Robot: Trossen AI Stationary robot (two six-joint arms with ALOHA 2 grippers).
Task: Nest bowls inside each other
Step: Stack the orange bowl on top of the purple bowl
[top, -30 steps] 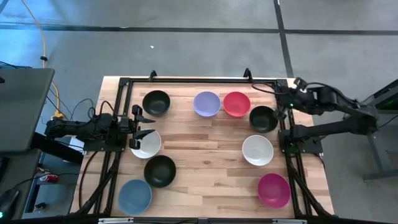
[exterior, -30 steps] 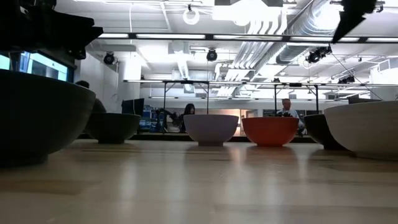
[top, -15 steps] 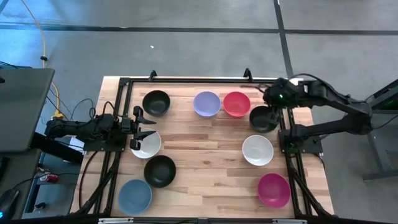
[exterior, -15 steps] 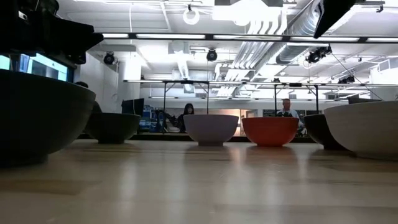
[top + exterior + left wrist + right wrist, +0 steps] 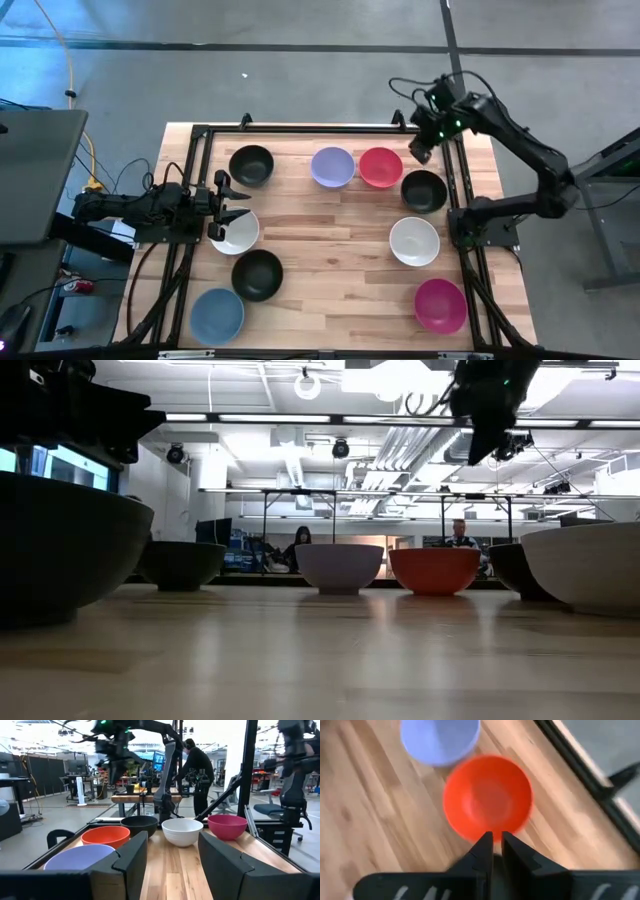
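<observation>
The right gripper (image 5: 421, 147), fingers (image 5: 482, 851) pressed nearly together, hangs at the upper right above the smooth red plastic bowl (image 5: 380, 167) beside the lavender bowl (image 5: 332, 167), likely lining up a pick (nothing nested yet), while the left gripper (image 5: 232, 203), fingers (image 5: 131, 862) spread, waits over the wooden bench (image 5: 330, 250) at mid-left.

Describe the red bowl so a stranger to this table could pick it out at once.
Start at the table's far edge, where a row of bowls runs across. The red bowl is third from the left in that row, between the lavender bowl and a black bowl, with the right gripper hovering beside it. It is the only red one; the magenta bowl sits at the near right corner.
</observation>
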